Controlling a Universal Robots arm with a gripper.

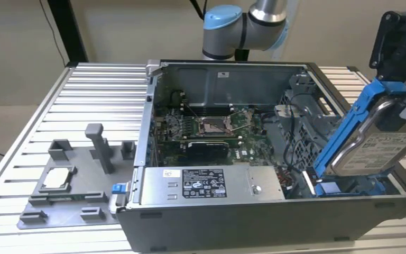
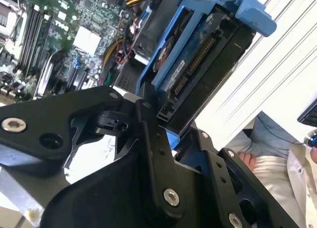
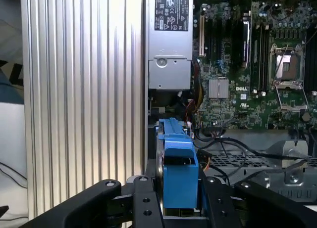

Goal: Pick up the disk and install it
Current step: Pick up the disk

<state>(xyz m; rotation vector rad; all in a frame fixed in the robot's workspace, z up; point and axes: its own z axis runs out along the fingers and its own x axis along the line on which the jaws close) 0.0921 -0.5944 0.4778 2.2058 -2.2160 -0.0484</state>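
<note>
Gripper [image 3: 181, 203] pinches the silver-grey metal disk [image 1: 372, 148] in its blue plastic frame, tilted, lower end inside the open grey metal computer case [image 1: 259, 214], corner at the exterior view's right; we judge installation underway, seating needing it levelled.

Open computer case [image 1: 259, 225], grey fixture tray [image 1: 83, 170], ribbed table [image 1: 97, 100]
</note>
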